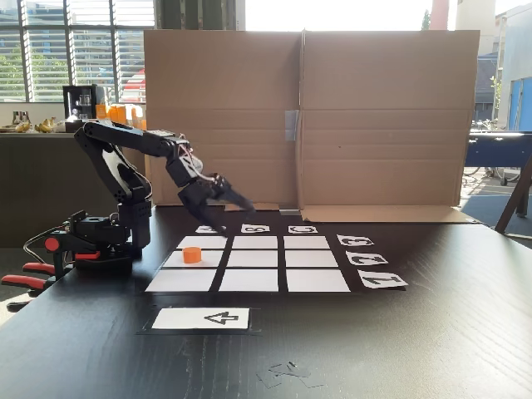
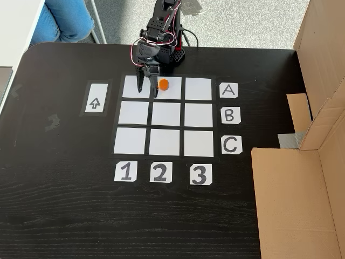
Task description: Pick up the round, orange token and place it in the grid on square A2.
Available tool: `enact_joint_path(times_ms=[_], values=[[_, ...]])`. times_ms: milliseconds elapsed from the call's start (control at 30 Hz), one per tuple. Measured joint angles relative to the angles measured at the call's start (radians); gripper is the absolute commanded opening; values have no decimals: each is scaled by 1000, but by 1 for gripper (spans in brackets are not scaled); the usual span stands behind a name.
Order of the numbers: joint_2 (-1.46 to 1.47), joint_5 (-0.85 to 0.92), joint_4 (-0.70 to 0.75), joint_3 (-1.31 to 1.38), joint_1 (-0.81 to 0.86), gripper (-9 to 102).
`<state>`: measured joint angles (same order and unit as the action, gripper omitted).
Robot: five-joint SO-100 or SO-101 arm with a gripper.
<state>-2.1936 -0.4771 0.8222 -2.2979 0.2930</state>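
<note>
On a dark table [image 2: 64, 216], seen from above in a fixed view, the robot's black hand [image 2: 146, 90] hangs with its two fingers spread and holding nothing, tips down over the gap between the first two cells of row A of the grid [image 2: 165, 143]. Just to its right, close but apart, the round, orange token [image 2: 164, 84] sits inside square A2 [image 2: 171, 93], a little left of that cell's middle, so the token appears already in place and the hand need only draw away leftward or upward.

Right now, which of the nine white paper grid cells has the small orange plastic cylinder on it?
The middle cell of row A, above label 2: the small orange cylinder sits a little left of its middle. The other eight are bare.
</note>
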Motion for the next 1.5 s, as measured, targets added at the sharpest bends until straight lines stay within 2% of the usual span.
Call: enact_joint_path(times_ms=[267,567,867,1000,1133,1200,1333,1500], values=[[2,-161,-44,239,163,40],[-54,-396,-169,426,500,40],[-184,-658,-242,443,850,38],[-249,-767,-295,377,994,25],[-370,-821,-362,213,1117,22],[-433,-827,-377,106,1132,19],[-565,-827,-390,-91,1186,4],[-732,-816,-390,-314,1189,0]])
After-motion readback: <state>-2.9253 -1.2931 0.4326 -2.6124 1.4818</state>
